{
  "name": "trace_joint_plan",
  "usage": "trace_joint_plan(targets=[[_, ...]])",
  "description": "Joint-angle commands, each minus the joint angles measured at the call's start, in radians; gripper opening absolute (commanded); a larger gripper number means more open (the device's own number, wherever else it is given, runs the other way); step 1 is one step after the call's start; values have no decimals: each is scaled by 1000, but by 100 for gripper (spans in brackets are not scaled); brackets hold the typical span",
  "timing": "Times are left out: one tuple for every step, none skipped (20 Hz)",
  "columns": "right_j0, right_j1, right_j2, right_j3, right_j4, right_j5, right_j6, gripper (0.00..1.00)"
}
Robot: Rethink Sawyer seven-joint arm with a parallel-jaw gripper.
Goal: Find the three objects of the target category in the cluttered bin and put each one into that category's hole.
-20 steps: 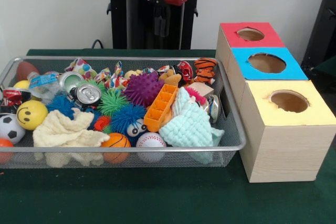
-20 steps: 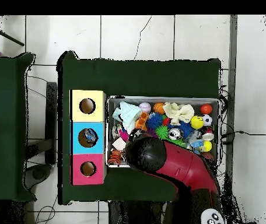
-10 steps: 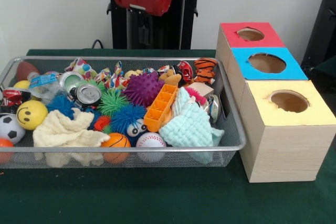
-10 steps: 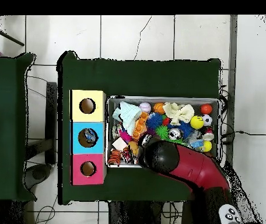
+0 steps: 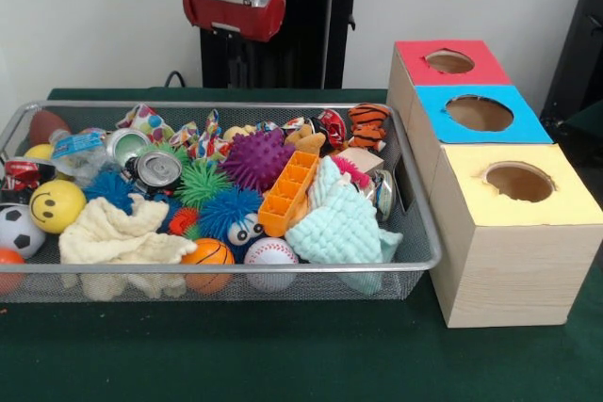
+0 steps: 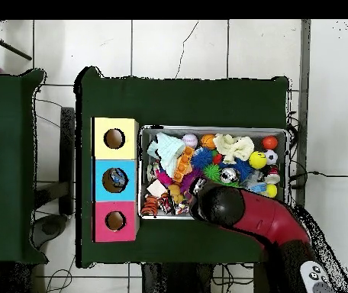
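A clear plastic bottle with a blue label (image 5: pixel 77 150) lies at the far left corner of the wire-mesh bin (image 5: pixel 236 268), among two silver cans (image 5: pixel 155 169), spiky balls and a cream cloth (image 5: pixel 122 237). No other bottle can be picked out in the clutter. The red-topped box's hole (image 5: pixel 449 61) stands well apart, beyond the bin's right end on the green tabletop (image 5: pixel 283 355). The red and black arm (image 5: pixel 233 7) hangs above the bin's far side; its tool is closed but hidden, so I cannot tell whether it holds anything. The step looks like the search: next, the arm likely needs to travel over the labelled bottle and descend between its neighbours.
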Motion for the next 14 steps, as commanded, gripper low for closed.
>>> trace_joint_plan(targets=[[-61, 45, 138, 23, -91, -20, -142, 0], [-73, 46, 145, 22, -99, -18, -149, 0], [-85, 47, 153, 21, -108, -13, -154, 0], [-99, 50, 162, 19, -119, -10, -160, 0], [-114, 55, 171, 16, -129, -8, -167, 0], [-130, 61, 181, 13, -139, -2, -173, 0], [-142, 67, 190, 2, -146, 11, -180, 0], [-155, 68, 197, -2, -154, 21, -186, 0], [-170, 68, 203, -5, -165, 26, -192, 0], [-185, 68, 209, -7, -176, 32, -199, 0], [-193, 67, 214, -18, -181, 50, -201, 0], [-204, 65, 218, -25, -187, 68, -208, 0], [-216, 62, 221, -31, -194, 83, -214, 0], [-231, 62, 228, -38, -201, 95, -222, 0]])
